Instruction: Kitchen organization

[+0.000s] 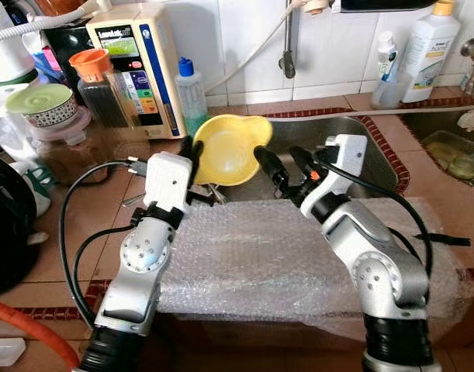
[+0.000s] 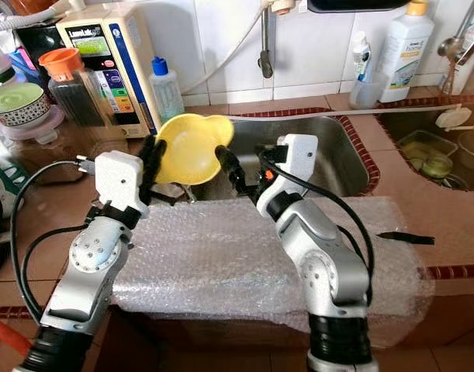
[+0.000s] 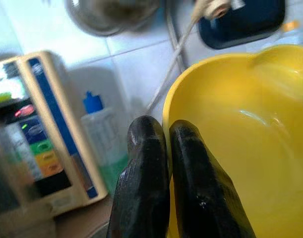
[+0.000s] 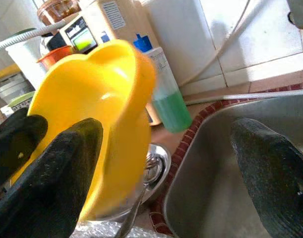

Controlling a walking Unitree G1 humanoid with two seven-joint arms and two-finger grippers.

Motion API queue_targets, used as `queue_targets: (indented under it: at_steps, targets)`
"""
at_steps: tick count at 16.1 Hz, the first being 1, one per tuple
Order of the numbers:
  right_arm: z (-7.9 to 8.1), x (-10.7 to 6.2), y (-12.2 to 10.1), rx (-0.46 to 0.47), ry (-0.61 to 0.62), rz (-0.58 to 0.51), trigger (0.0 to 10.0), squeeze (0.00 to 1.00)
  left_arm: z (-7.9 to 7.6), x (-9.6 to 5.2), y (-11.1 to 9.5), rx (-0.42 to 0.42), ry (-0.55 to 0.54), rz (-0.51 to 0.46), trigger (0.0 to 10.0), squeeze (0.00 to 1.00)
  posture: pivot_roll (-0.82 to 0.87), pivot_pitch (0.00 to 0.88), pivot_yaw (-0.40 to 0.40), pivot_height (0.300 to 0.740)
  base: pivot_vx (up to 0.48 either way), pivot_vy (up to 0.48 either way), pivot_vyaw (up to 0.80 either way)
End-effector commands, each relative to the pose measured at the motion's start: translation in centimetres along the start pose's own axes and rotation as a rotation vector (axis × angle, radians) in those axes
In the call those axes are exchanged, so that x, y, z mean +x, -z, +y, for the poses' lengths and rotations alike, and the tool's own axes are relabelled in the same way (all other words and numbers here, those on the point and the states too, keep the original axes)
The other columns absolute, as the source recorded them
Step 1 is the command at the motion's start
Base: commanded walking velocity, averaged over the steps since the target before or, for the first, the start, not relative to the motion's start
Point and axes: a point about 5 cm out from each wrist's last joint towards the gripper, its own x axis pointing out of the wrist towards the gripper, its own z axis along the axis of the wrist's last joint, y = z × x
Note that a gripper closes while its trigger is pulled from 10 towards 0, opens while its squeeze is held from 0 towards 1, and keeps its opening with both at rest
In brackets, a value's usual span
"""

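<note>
1. So the robot's standing at the kitchen counter, and its left gripper has the yellow bowl lifted up and tilted, right at the left edge of the steel sink. My guess is it's holding it on its side like that either to let it drain or to carry it off somewhere to be put away.

2. The hold is on the rim: in the left wrist view the two black fingers are pressed close together with the bowl's edge pinched between them. It's a thin-edge grip, so the bowl hangs off to one side and could swing if the arm moves fast.

3. The right gripper is up next to the bowl on the sink side, fingers spread wide with nothing in them. One finger sits very close to the bowl's rim; whether it actually touches I can't tell. It looks ready to steady the bowl or take it over.

4. There's a sheet of bubble wrap laid over the counter's front edge under both arms, probably padding.

5. Behind the bowl there's a small bottle with green liquid and a beige appliance, both near enough that the bowl needs some care when it moves.
</note>
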Motion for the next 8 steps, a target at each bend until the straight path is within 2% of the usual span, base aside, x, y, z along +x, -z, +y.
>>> queue_targets:
  at_steps: [1,2,4,7,8]
  targets:
    - [0.5,0.8,-0.2,0.007,-0.007,-0.001,10.0,0.0,-0.4,-0.1,-0.3,0.044,0.031,-0.021,4.4,0.0,-0.28,0.042,0.142,0.74,0.0,0.0,0.0]
    - [0.7,1.0,-0.1,0.011,-0.008,0.005,10.0,0.0,-0.5,-0.1,-0.3,0.041,0.039,-0.024,4.9,0.0,-0.28,0.042,0.142,0.74,0.0,0.0,0.0]
    - [0.9,1.6,0.3,0.008,-0.008,0.028,10.0,0.0,-0.9,-0.1,-0.6,0.041,0.052,-0.039,6.6,0.0,-0.28,0.043,0.141,0.74,0.0,0.0,0.0]
    - [1.5,2.4,0.8,0.034,-0.015,0.056,10.0,0.0,-1.4,0.3,-0.7,0.04,0.062,-0.047,8.0,0.0,-0.28,0.043,0.141,0.74,0.0,0.0,0.0]
    - [1.7,2.9,1.0,0.043,0.009,0.074,0.0,0.0,-1.4,0.4,-0.7,0.049,0.051,-0.049,8.8,0.0,-0.28,0.044,0.142,0.74,0.0,0.0,0.0]
